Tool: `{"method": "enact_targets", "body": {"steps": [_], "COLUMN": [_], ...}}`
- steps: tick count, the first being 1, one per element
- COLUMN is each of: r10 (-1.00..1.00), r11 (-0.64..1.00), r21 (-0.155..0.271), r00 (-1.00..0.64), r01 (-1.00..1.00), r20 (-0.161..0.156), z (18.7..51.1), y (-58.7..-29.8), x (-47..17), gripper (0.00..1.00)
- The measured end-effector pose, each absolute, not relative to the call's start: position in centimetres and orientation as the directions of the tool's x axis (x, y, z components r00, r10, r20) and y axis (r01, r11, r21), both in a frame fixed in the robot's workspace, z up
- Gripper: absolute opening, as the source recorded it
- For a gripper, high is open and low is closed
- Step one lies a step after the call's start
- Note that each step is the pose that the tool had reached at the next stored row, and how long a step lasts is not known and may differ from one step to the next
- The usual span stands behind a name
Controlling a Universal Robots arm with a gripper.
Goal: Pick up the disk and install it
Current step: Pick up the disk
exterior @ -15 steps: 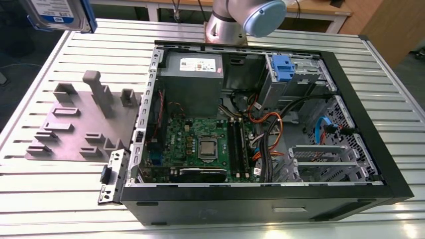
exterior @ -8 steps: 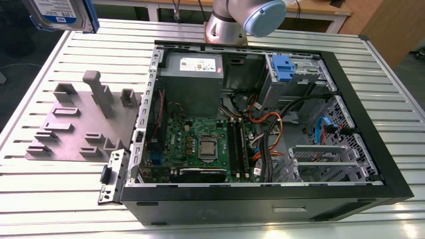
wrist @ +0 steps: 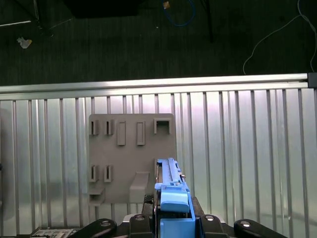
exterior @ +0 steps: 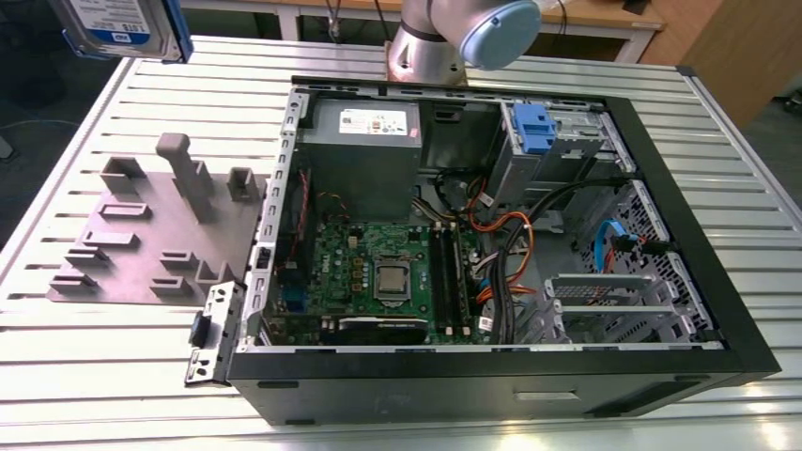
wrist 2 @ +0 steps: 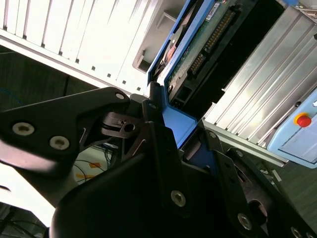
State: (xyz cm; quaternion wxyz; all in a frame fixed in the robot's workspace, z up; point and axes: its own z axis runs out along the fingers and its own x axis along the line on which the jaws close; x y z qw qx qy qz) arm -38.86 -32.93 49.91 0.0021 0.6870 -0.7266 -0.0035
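Observation:
The disk (exterior: 119, 26) hangs high above the table's far corner at the exterior view's left, its white-and-blue label facing the camera. In the second wrist view my gripper (wrist 2: 181, 126) is shut on the blue carrier handle, and the disk (wrist 2: 198, 44) shows its green circuit-board underside beyond the black fingers (wrist 2: 154, 119). In the first wrist view the disk (wrist: 171, 183) is seen edge-on, blue frame toward the camera, clamped in my gripper (wrist: 173, 218) well above the grey slotted holder (wrist: 131, 153).
An open computer case (exterior: 739, 310) lies on the slatted metal table (exterior: 100, 376), with motherboard, cables and a blue-tabbed drive in its cage (exterior: 532, 122). The grey holder (exterior: 150, 235) stands beside the case. The arm's base (exterior: 433, 47) rises behind it.

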Motion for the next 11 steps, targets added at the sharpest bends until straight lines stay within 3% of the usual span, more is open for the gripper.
{"method": "enact_targets", "body": {"steps": [11], "r10": [-0.998], "r11": [0.056], "r21": [0.008], "r00": [-0.056], "r01": [-0.998], "r20": [-0.002], "z": [49.91], "y": [-32.93], "x": [-38.03], "gripper": [0.36]}}
